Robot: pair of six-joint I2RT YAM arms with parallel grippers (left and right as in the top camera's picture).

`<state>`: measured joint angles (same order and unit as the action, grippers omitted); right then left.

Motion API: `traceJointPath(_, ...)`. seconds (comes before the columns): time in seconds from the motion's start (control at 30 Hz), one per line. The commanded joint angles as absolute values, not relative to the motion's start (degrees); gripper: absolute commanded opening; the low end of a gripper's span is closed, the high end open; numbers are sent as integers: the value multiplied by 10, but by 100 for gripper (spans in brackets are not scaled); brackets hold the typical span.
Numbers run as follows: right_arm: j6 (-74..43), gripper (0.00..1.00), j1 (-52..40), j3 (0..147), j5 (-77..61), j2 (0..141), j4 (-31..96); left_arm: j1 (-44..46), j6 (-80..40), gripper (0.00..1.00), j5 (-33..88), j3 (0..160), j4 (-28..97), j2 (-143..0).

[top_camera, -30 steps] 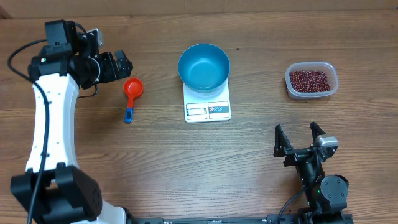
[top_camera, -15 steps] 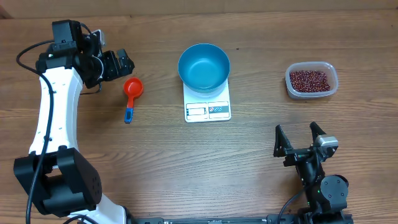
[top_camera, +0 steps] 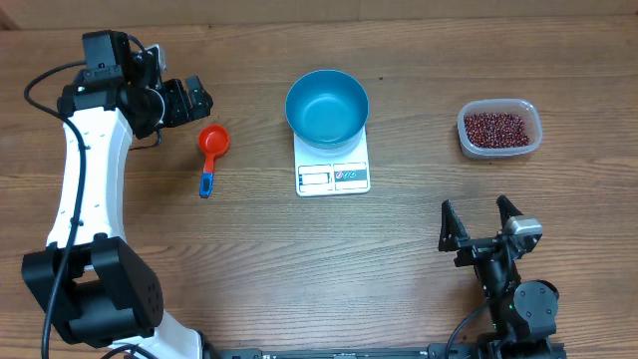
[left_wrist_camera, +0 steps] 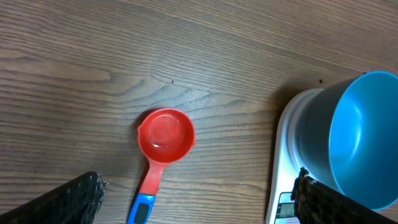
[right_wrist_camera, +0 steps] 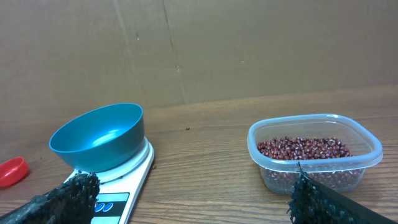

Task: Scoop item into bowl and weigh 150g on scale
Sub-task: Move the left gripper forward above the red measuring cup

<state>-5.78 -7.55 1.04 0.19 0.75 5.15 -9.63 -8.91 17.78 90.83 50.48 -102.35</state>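
Wooden table [top_camera: 249, 259], cardboard backdrop.
- 1 bowl [top_camera: 327, 108]: empty, on the scale [top_camera: 333, 176].
- Beans [top_camera: 495, 128]: in the tub [top_camera: 533, 140], far right.
- 1 red scoop [top_camera: 211, 142]: left of the scale.
- Left gripper [left_wrist_camera: 198, 186], right gripper [top_camera: 475, 204]: fingers spread, empty.

Your step: bring the left gripper down over the scoop's handle and pinch it squarely.

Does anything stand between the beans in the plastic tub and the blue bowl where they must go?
Nothing visible does. Only bare table lies between the tub of beans and the blue bowl on the scale. The red scoop lies beyond the bowl, outside that path.
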Motion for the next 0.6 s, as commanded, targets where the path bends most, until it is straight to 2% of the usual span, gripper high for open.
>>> traceJointPath(0.0, -59, 100, -78, 5, -1, 7, 48, -97, -94, 99, 171, 920, 500, -1031)
traceJointPath(0.5, -59, 100, -78, 5, -1, 7, 48, -97, -92, 100, 159, 942, 464, -1031)
traceJointPath(0.57, -59, 100, -78, 5, -1, 7, 48, -97, -92, 97, 159, 961, 475, -1031)
